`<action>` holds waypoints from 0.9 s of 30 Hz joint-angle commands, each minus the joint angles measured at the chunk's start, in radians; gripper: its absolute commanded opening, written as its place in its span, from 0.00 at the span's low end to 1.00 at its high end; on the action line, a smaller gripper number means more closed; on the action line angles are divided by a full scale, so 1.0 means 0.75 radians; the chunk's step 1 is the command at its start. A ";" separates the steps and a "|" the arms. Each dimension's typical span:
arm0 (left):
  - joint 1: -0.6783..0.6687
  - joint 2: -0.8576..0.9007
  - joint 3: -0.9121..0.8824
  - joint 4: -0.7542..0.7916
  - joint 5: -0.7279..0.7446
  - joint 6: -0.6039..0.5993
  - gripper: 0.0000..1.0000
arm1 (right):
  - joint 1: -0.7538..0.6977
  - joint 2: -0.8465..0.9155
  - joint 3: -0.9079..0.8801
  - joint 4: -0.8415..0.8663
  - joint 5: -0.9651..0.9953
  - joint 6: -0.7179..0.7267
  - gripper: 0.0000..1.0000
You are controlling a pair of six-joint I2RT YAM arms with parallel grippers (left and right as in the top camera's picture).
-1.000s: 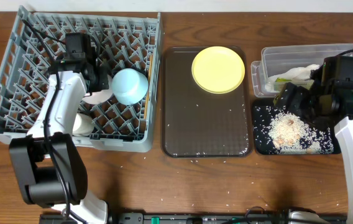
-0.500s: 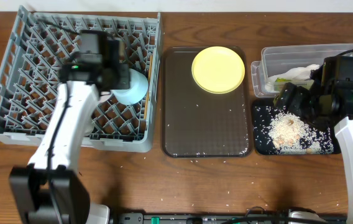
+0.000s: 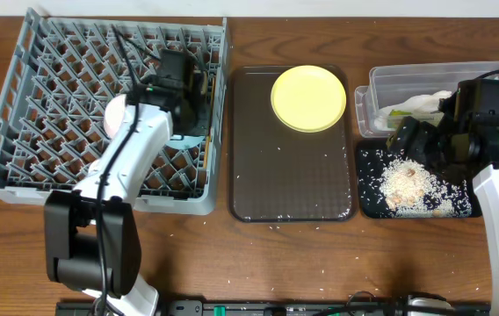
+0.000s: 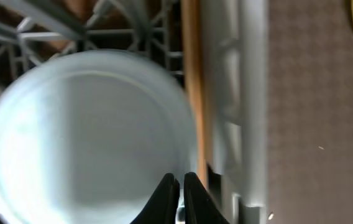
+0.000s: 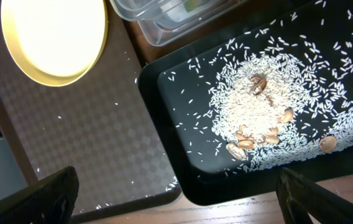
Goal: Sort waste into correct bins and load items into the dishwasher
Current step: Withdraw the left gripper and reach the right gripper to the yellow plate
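The grey dish rack [image 3: 39,105] fills the left side. My left gripper [image 4: 179,182] is shut and empty, just above the upturned light blue bowl [image 4: 83,137] near the rack's right wall [image 4: 232,93]; in the overhead view my arm hides most of that bowl. A wooden chopstick [image 4: 192,93] lies beside the bowl. A white bowl [image 3: 115,114] shows left of the arm. The yellow plate [image 3: 308,97] sits on the brown tray [image 3: 289,184]. My right gripper [image 5: 176,202] is open above the corner of the black tray [image 5: 183,143], which holds rice [image 5: 257,106].
The clear tub [image 3: 386,83] at the back right holds the white napkin [image 3: 425,104] and a green wrapper [image 3: 396,112]. Loose rice grains dot the brown tray and the table's front edge. The small white cup is out of view.
My left arm has swung right across the rack, from its left-centre to over the light blue bowl. The right arm has not moved.
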 commanded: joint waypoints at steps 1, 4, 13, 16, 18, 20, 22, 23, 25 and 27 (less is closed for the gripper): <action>-0.009 -0.061 -0.007 -0.010 -0.003 -0.012 0.08 | -0.007 -0.016 0.016 -0.002 -0.002 -0.013 0.99; -0.003 -0.114 -0.005 -0.009 -0.003 -0.041 0.08 | -0.007 -0.016 0.016 -0.002 -0.002 -0.013 0.99; 0.020 -0.409 -0.005 -0.105 -0.003 -0.069 0.40 | -0.007 -0.016 0.016 -0.002 -0.002 -0.013 0.99; 0.020 -0.553 -0.005 -0.159 -0.003 -0.069 0.50 | -0.007 -0.016 0.015 -0.002 -0.002 -0.013 0.99; 0.020 -0.638 -0.005 -0.174 -0.003 -0.069 0.58 | -0.007 -0.016 0.015 -0.002 -0.002 -0.013 0.99; 0.019 -0.724 -0.005 -0.184 -0.002 -0.069 0.63 | -0.007 -0.016 0.015 -0.002 -0.002 -0.013 0.99; 0.019 -0.807 -0.005 -0.196 -0.002 -0.069 0.67 | -0.007 -0.016 0.016 0.028 -0.001 -0.002 0.99; 0.019 -0.845 -0.005 -0.204 -0.002 -0.069 0.69 | -0.007 -0.016 0.016 0.070 -0.001 -0.003 0.99; 0.019 -0.914 -0.005 -0.235 -0.002 -0.069 0.72 | -0.007 -0.016 0.016 0.132 -0.022 0.011 0.99; 0.019 -0.969 -0.005 -0.281 -0.002 -0.069 0.73 | -0.007 -0.016 0.016 0.178 -0.078 0.027 0.99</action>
